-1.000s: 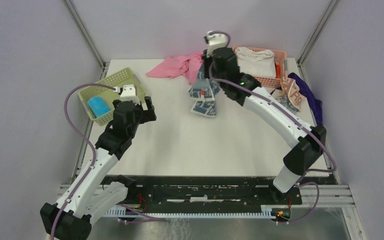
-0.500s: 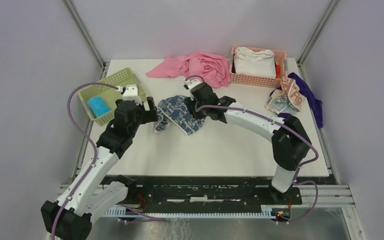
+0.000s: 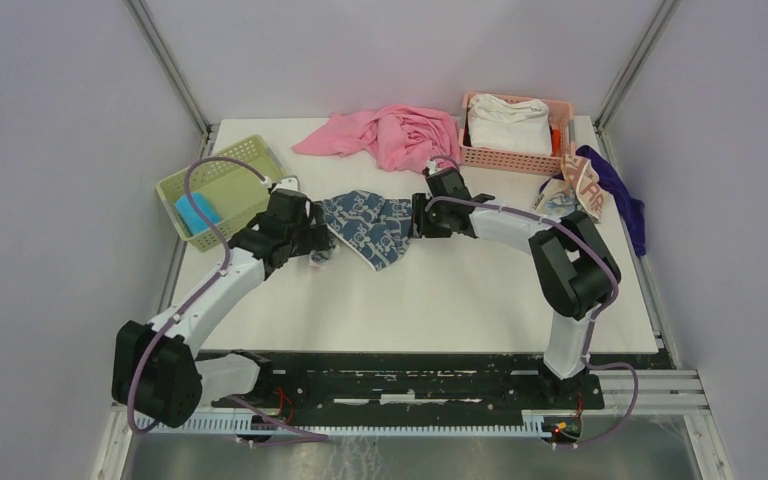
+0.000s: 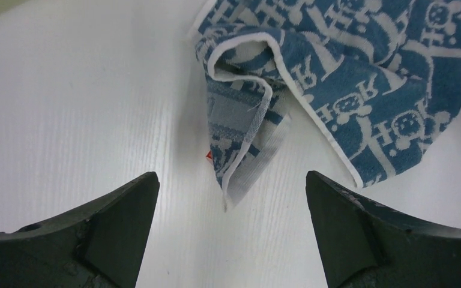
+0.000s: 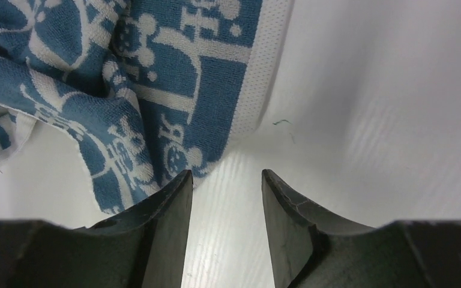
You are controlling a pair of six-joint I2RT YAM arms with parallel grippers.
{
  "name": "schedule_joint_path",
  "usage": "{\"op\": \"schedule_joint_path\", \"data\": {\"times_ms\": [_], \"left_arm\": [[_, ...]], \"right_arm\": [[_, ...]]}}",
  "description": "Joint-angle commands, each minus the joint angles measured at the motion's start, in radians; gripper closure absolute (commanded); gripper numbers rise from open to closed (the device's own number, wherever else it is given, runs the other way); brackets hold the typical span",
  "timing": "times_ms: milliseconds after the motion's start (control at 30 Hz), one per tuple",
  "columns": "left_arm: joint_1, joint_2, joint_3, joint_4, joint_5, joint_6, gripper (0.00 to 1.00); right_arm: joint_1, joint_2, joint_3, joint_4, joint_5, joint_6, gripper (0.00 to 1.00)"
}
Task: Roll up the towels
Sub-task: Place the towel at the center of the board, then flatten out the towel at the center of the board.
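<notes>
Printed towel (image 3: 368, 225), dark blue with white pattern, lies unrolled on the white table (image 3: 430, 300) at mid-depth, between the two arms. Its left corner is folded under and creased, and the rest is spread unevenly. The left gripper (image 4: 229, 183) hovers low over that folded corner with jaws spread wide, holding nothing. The right gripper (image 5: 226, 175) sits at the towel's right border with jaws parted and nothing between them (the white hem lies just beside one finger, not in the gap). The plain blue towel (image 3: 197, 212) rests inside the green basket (image 3: 240, 152) and appears to be rolled, so that item is judged complete. The cream lettered towel (image 3: 572, 192) lies bunched at the right table edge against a purple cloth (image 3: 625, 205), not yet rolled. Assessment: one of three done. The printed towel needs flattening before rolling, and the lettered one follows.
</notes>
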State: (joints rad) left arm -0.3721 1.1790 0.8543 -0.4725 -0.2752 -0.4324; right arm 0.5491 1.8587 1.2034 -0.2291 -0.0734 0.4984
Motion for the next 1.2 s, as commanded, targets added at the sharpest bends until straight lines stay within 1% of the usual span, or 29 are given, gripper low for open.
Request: {"op": "schedule_joint_path", "data": {"times_ms": [0, 200, 333, 400, 433, 500, 533, 567, 600, 633, 667, 700, 733, 800, 900, 967, 1000, 1067, 1100, 1167], "left_arm": [[0.004, 0.073, 0.001, 0.001, 0.065, -0.136, 0.03], [0.002, 0.210, 0.030, 0.001, 0.066, -0.163, 0.09], [0.003, 0.276, 0.048, -0.021, 0.015, -0.165, 0.13], [0.001, 0.301, 0.055, -0.025, 0.006, -0.158, 0.18], [0.001, 0.312, 0.059, -0.026, 0.007, -0.151, 0.22], [-0.002, 0.332, 0.074, -0.038, 0.003, -0.134, 0.33], [-0.001, 0.336, 0.087, -0.050, -0.012, -0.123, 0.41], [-0.001, 0.337, 0.102, -0.068, -0.030, -0.109, 0.51], [-0.001, 0.335, 0.122, -0.083, -0.051, -0.088, 0.66], [-0.001, 0.330, 0.141, -0.097, -0.076, -0.064, 0.77], [0.000, 0.321, 0.161, -0.115, -0.100, -0.034, 0.86], [0.001, 0.310, 0.182, -0.126, -0.128, -0.001, 0.93], [0.000, 0.295, 0.200, -0.135, -0.167, 0.030, 0.97], [0.000, 0.258, 0.226, -0.138, -0.253, 0.095, 0.97], [-0.001, 0.188, 0.237, -0.114, -0.382, 0.191, 0.97], [0.000, 0.136, 0.217, -0.068, -0.437, 0.246, 0.97], [-0.001, 0.109, 0.202, -0.038, -0.441, 0.280, 0.97], [-0.001, 0.052, 0.157, 0.014, -0.418, 0.299, 0.97], [-0.002, 0.032, 0.137, 0.039, -0.387, 0.303, 0.97], [-0.002, 0.002, 0.098, 0.081, -0.316, 0.305, 0.97]], "right_arm": [[0.004, 0.039, -0.009, 0.148, -0.080, 0.119, 0.46], [0.004, 0.100, -0.023, 0.191, -0.128, 0.185, 0.48], [0.004, 0.132, -0.028, 0.210, -0.151, 0.214, 0.51], [0.004, 0.143, -0.030, 0.220, -0.167, 0.224, 0.55], [0.005, 0.146, -0.031, 0.224, -0.172, 0.229, 0.57], [0.004, 0.144, -0.027, 0.223, -0.172, 0.231, 0.64], [0.002, 0.139, -0.020, 0.215, -0.168, 0.226, 0.69], [-0.001, 0.130, -0.013, 0.201, -0.163, 0.220, 0.76], [-0.012, 0.119, -0.002, 0.182, -0.156, 0.210, 0.85], [-0.027, 0.103, 0.011, 0.155, -0.149, 0.202, 0.96], [-0.047, 0.085, 0.023, 0.113, -0.148, 0.194, 0.99], [-0.076, 0.063, 0.035, 0.076, -0.146, 0.187, 1.00], [-0.104, 0.037, 0.051, 0.030, -0.136, 0.179, 1.00], [-0.171, -0.020, 0.088, -0.062, -0.097, 0.156, 1.00], [-0.257, -0.074, 0.179, -0.229, -0.012, 0.076, 1.00], [-0.303, -0.087, 0.246, -0.319, 0.051, 0.036, 0.99], [-0.316, -0.088, 0.286, -0.354, 0.087, 0.019, 0.98], [-0.322, -0.069, 0.366, -0.413, 0.140, -0.017, 0.92], [-0.322, -0.061, 0.398, -0.420, 0.127, -0.031, 0.87], [-0.320, -0.041, 0.440, -0.411, 0.052, -0.055, 0.72]]}}
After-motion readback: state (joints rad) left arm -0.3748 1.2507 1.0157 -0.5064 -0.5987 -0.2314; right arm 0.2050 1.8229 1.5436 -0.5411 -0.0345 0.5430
